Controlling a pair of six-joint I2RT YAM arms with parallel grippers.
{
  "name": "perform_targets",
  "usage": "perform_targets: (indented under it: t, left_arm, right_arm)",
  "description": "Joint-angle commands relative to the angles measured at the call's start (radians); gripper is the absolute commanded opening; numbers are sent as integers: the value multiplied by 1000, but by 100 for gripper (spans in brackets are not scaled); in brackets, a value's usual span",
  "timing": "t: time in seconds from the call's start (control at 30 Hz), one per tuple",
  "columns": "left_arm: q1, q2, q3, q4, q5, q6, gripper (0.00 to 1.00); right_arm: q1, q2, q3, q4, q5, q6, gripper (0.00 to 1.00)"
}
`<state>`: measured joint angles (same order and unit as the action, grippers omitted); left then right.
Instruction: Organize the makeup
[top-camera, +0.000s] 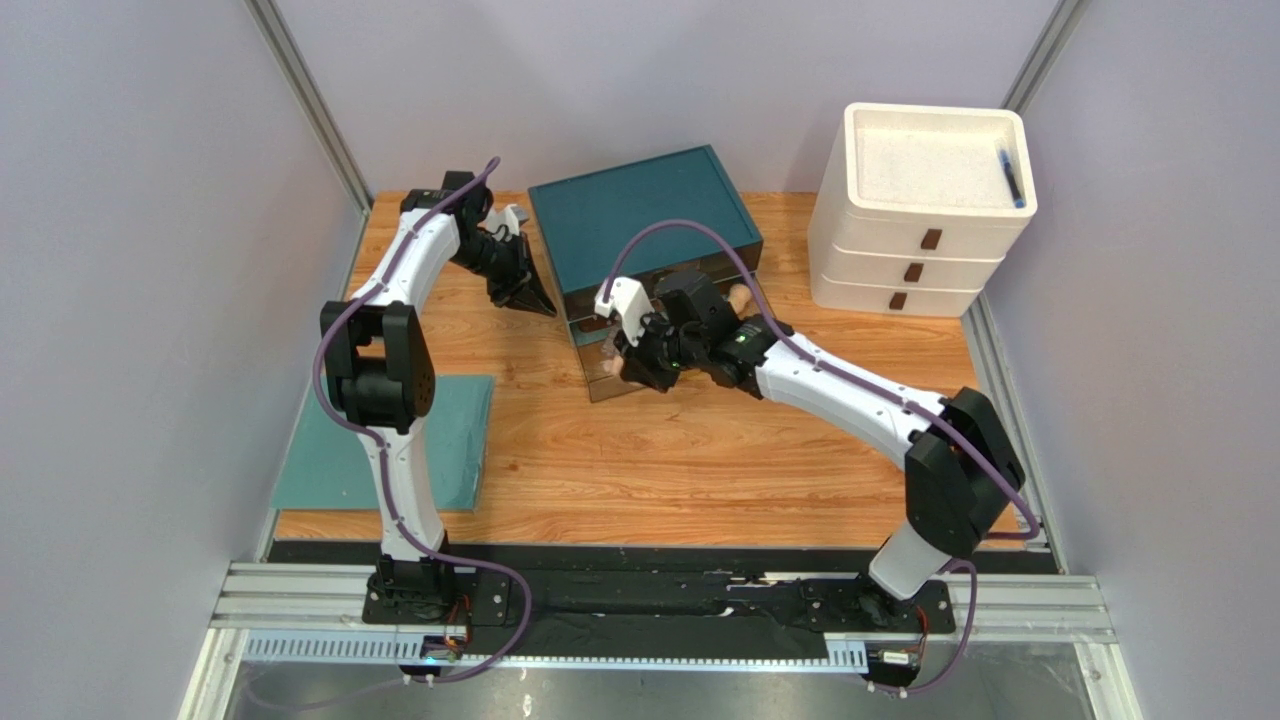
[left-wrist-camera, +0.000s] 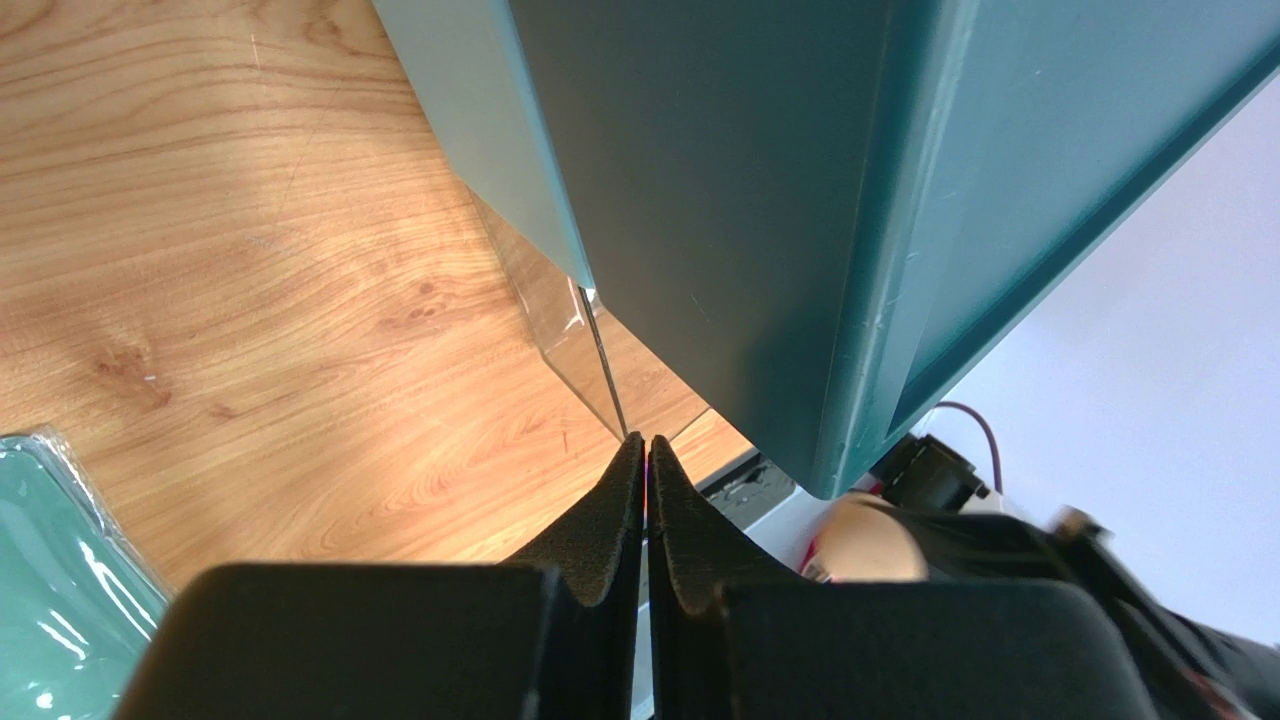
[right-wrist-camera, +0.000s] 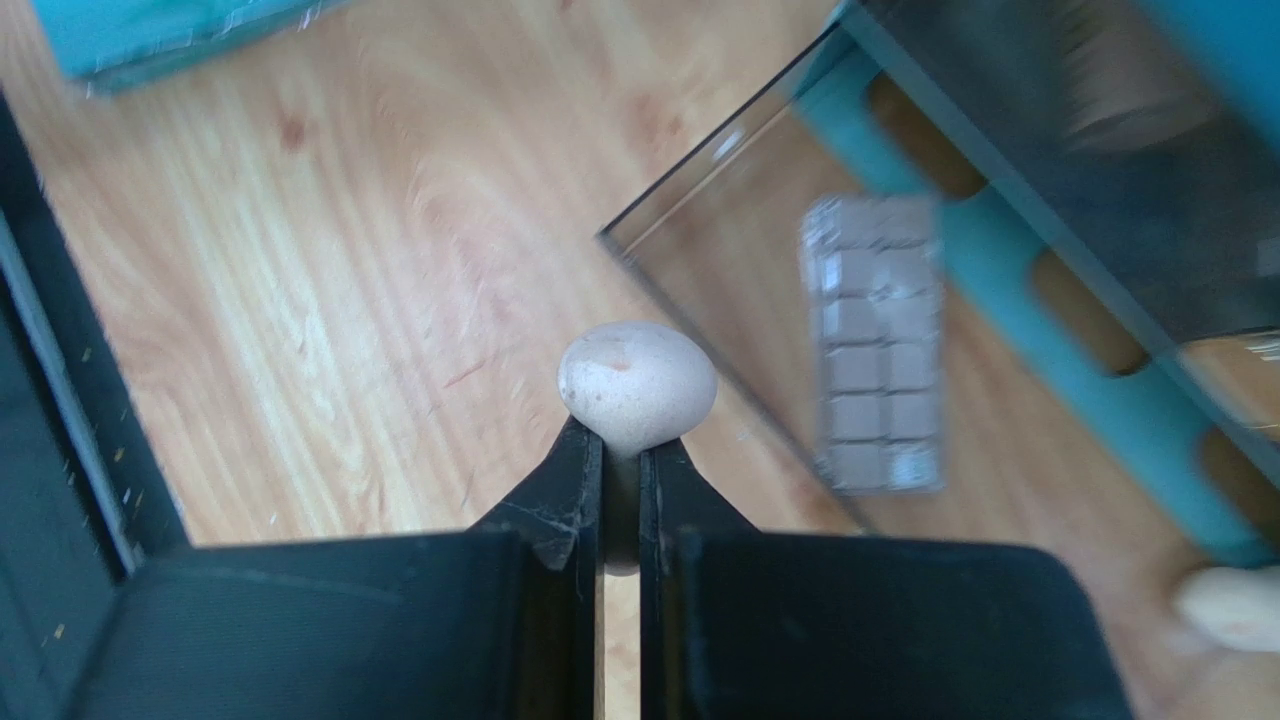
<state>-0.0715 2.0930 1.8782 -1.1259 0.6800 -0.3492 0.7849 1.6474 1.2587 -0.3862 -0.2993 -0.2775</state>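
Beige sponge (right-wrist-camera: 637, 386) is pinched in your right jaws above the middle of the table (right-wrist-camera: 376, 225), by the clear drawer (right-wrist-camera: 721, 270) holding the palette (right-wrist-camera: 882, 345); left jaws are shut and empty beside the box's left side.

A drawer unit (top-camera: 920, 225) stands right of the box (top-camera: 646, 218), a pen (top-camera: 1011, 177) on its top, and a mat (top-camera: 463, 443) lies off the box's front left. From the box's front juts a tray (right-wrist-camera: 751, 315) holding the palette (right-wrist-camera: 879, 368); at the tray's edge, a sponge (right-wrist-camera: 636, 387) sits in the right gripper (right-wrist-camera: 621, 438).
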Motion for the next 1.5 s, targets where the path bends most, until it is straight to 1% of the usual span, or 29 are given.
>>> perform_targets:
  t: [0.0,0.1,0.13,0.2,0.23,0.27,0.3,0.33,0.4,0.47,0.57,0.7,0.8,0.83,0.87,0.9,0.93,0.97,1.07,1.13,1.2,1.27,1.3,1.33,1.37,1.4,1.43,1.47]
  left_arm:
    - [6,10,39,2,18,13,5]
    - [6,13,47,2,21,10,5]
    - [6,13,50,-2,23,10,5]
    - [6,12,58,-2,24,15,5]
    - [6,10,61,-5,24,15,5]
    - [6,9,64,-3,27,15,6]
    - [7,10,70,-3,32,15,6]
    - [6,7,73,-3,32,15,6]
    - [6,6,81,-6,35,16,6]
    - [6,-7,84,-8,27,16,6]
    - [6,-40,78,14,-5,7,6]
    - [6,-96,72,44,-74,-14,6]
    - [6,-161,20,147,-70,-63,6]
    - [6,-198,1,182,-66,-79,5]
    - [4,-217,-17,258,-57,-105,3]
    - [4,-235,-54,299,-47,-117,0]
    - [3,-266,-68,366,-45,-128,0]
    - [-1,-278,-89,397,-42,-148,0]
    - [-16,-294,-84,468,-43,-172,0]
    - [-24,-266,-61,474,-62,-178,0]
    - [-34,-235,-15,460,-91,-194,0]
    - [-42,-189,28,434,-123,-218,0]
    - [-51,-174,51,405,-184,-229,0]
    - [-59,-145,71,370,-203,-240,0]
    - [-66,-133,102,359,-244,-243,0]
    - [-83,-110,119,333,-264,-247,0]
    - [-91,-99,136,322,-281,-247,0]
    - [-99,-84,169,310,-308,-249,0]
  right_arm:
    - [-6,-17,92,110,117,-11,0]
    - [-12,66,160,78,114,-17,0]
    - [-13,107,203,58,111,-9,2]
    - [-16,146,234,47,111,10,11]
    - [-15,170,254,49,118,24,35]
    - [-15,176,254,58,129,50,48]
    - [-15,178,251,70,165,64,56]
    - [-15,177,233,107,181,76,68]
    - [-15,157,216,132,207,87,74]
    - [-16,141,205,144,215,89,77]
    - [-18,98,182,148,238,90,77]
    - [-44,10,136,153,252,148,77]
    - [-94,-52,78,155,215,248,75]
    - [-111,-64,56,167,195,324,74]
    - [-149,-81,38,171,177,357,73]
    - [-168,-96,-14,181,129,394,73]
    - [-188,-131,-43,208,103,441,72]
    - [-216,-149,-71,222,85,464,72]
    - [-246,-207,-186,268,66,503,72]
    - [-253,-227,-244,282,51,517,70]
    - [-265,-235,-269,282,35,547,68]
    - [-280,-238,-303,279,20,595,62]
    - [-288,-241,-317,289,9,619,55]
    - [-308,-245,-334,305,-4,642,50]
    - [-315,-259,-385,326,-32,688,44]
    - [-322,-270,-413,375,-38,705,29]
    - [-326,-277,-438,401,-35,725,20]
    - [-328,-282,-484,421,-28,735,8]
